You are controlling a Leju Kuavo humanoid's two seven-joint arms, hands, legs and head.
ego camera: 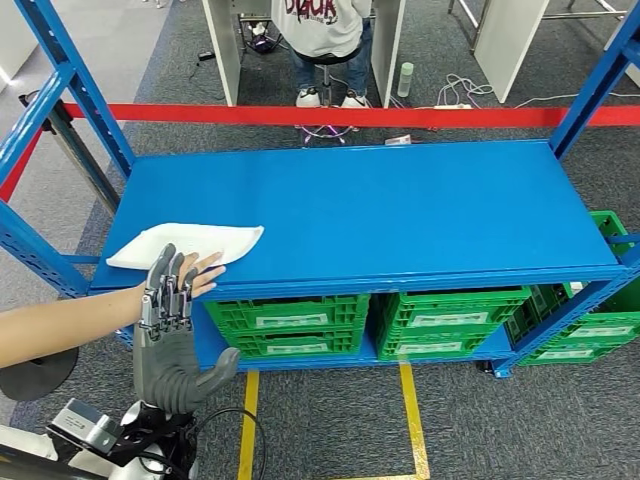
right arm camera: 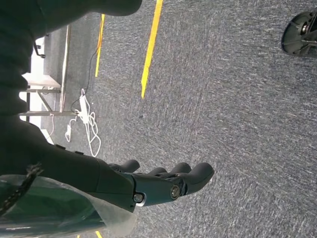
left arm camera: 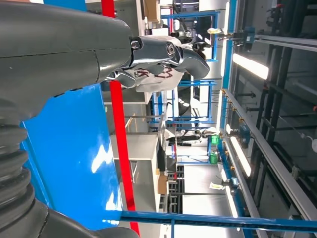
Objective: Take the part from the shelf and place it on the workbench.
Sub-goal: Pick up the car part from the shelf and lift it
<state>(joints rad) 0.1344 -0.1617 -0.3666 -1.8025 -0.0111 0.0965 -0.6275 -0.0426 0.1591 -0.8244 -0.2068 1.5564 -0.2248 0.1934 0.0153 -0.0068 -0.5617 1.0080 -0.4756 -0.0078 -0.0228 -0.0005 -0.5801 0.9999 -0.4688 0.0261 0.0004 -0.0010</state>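
Evidently, nothing has been grasped yet: the white part [ego camera: 189, 244] lies at the shelf's [ego camera: 392, 210] near left, under a person's hand [ego camera: 202, 273], just beyond the spread, empty left hand [ego camera: 167, 335].

Green crates [ego camera: 287, 322] sit side by side on the lower level beneath a blue rack; red tape [ego camera: 340, 115] stretches across behind it; a person on a stool [ego camera: 326, 40] sits beyond; yellow floor lines [ego camera: 411, 415] mark grey carpet; a white cable [right arm camera: 87, 121] lies coiled.
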